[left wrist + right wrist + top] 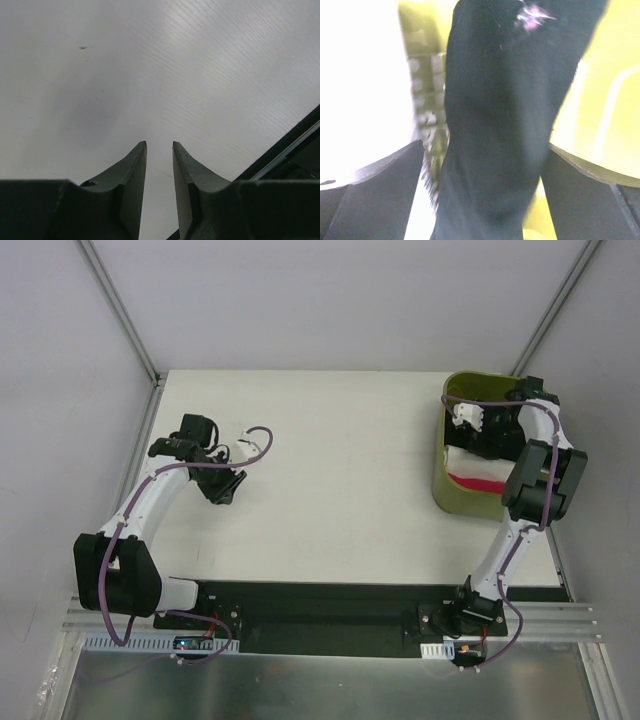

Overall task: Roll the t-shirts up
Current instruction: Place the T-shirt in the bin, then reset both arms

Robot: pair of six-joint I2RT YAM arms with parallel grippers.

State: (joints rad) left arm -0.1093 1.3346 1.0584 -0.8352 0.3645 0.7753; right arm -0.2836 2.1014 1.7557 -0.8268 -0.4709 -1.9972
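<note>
Presently the black t-shirt (495, 125) hangs as a bunched, upright column inside the olive-green bin (438, 470) at the far right of the table (350, 490), with a small pale print (532, 15) showing near its top. The right gripper (486, 145) is reached into that bin with its jaws spread wide on either side of the cloth; a gap shows on one side, so the shirt is judged released, not pinched. The left gripper (159, 145) hovers over the bare left part of the table, jaws narrowly parted and grasping nothing. Red and white cloth (478, 480) lies in the bin bottom; whether these are further shirts cannot be told. Assessment of handling: the shirt is light, soft and limp, has no stiffness of its own, will sag and unroll when let go, and is not fragile. It may drag on the bin wall. Recommended hold: pinch a thick gathered fold across the middle of the bundle, not a single loose layer, which would slip or pull the roll apart.
</note>
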